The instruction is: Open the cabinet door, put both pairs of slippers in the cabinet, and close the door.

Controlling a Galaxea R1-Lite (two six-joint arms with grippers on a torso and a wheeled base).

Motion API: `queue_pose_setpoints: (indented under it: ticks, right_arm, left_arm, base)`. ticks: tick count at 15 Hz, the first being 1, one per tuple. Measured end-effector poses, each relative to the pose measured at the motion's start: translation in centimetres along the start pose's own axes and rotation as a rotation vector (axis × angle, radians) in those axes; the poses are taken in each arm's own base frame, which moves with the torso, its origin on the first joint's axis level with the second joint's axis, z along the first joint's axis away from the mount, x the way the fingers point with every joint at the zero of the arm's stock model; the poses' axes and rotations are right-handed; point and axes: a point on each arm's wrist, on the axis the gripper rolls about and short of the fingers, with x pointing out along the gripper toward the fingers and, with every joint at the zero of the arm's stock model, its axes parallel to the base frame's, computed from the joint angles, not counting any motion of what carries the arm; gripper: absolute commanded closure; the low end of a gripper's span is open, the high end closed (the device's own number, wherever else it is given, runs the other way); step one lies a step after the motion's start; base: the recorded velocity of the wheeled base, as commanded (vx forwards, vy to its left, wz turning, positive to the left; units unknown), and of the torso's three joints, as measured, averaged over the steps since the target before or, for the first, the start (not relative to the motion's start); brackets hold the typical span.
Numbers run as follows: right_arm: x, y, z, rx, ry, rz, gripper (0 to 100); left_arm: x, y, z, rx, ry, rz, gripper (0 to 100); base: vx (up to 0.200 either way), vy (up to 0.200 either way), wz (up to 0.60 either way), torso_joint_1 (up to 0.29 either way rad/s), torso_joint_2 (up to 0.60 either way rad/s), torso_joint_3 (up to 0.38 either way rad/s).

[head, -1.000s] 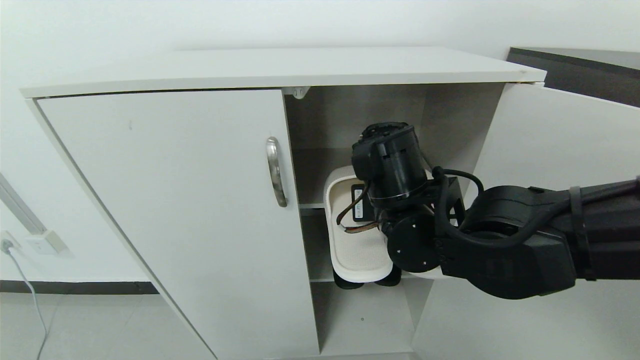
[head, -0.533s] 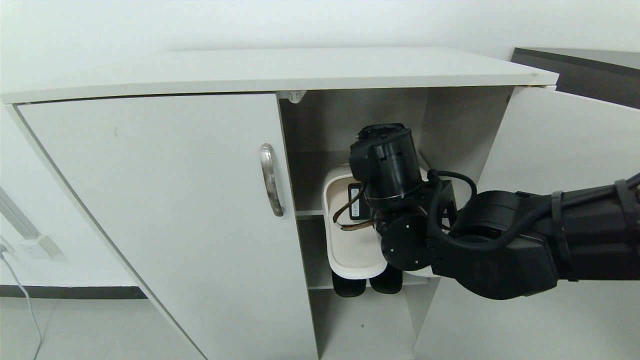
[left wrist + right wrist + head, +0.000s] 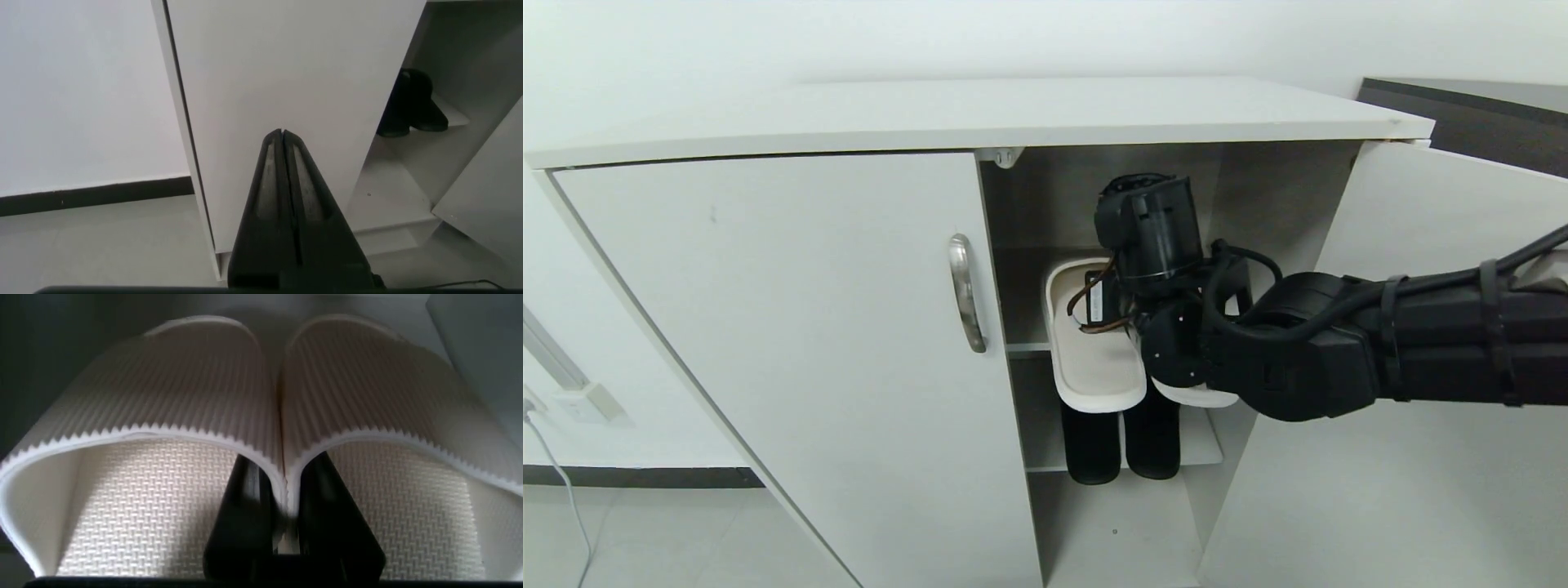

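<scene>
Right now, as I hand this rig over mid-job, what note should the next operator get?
Right gripper: shut on the white slippers, pinching both by their inner strap edges. Toes are in over the upper shelf, heels past its front edge; whether they rest on it I cannot tell.
Left gripper: shut, empty, facing the closed left door.
Done: right door open; black slippers on the lower shelf.
Left: release the white pair, withdraw, close the right door.
</scene>
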Motion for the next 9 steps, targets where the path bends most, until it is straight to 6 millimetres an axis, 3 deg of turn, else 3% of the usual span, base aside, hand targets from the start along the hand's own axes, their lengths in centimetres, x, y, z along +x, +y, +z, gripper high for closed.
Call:
queue_pose_setpoints:
  ticks: [9]
  right_arm:
    - [3.9,0.7,0.7,0.023,-0.020,-0.039,100]
  left_arm:
    - [0.0,0.0,0.0,-0.003,0.000,0.006,100]
  base:
    - [0.000,0.000,0.00,0.000,0.00,0.000]
